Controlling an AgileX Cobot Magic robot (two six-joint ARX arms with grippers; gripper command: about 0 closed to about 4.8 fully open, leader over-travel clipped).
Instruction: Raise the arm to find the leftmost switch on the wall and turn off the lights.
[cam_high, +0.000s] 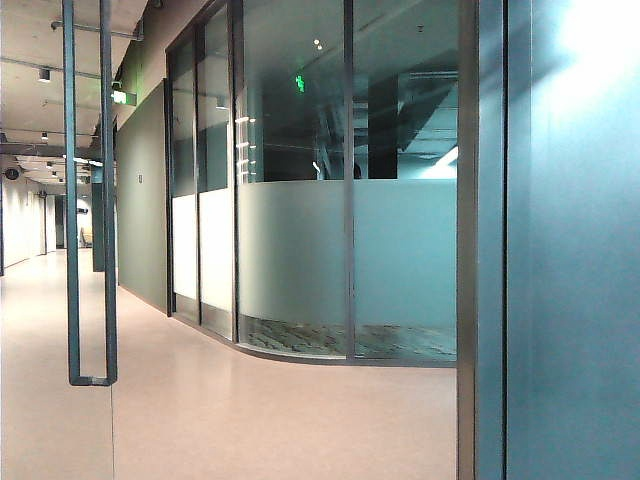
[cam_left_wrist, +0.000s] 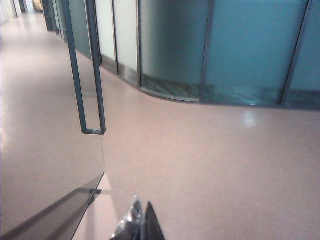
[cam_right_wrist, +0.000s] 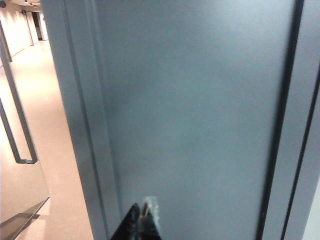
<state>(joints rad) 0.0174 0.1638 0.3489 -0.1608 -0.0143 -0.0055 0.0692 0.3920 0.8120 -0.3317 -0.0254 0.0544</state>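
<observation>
**Both hands shut, no switch in sight**

The left hand hangs over bare floor, fingertips pressed together, holding nothing; one glass door's long handle stands ahead of it. The right hand, likewise closed and empty, sits just before a plain grey wall panel. No camera shows the switch.

Left gripper and right gripper each hang in the air, fingertips pressed together.
</observation>
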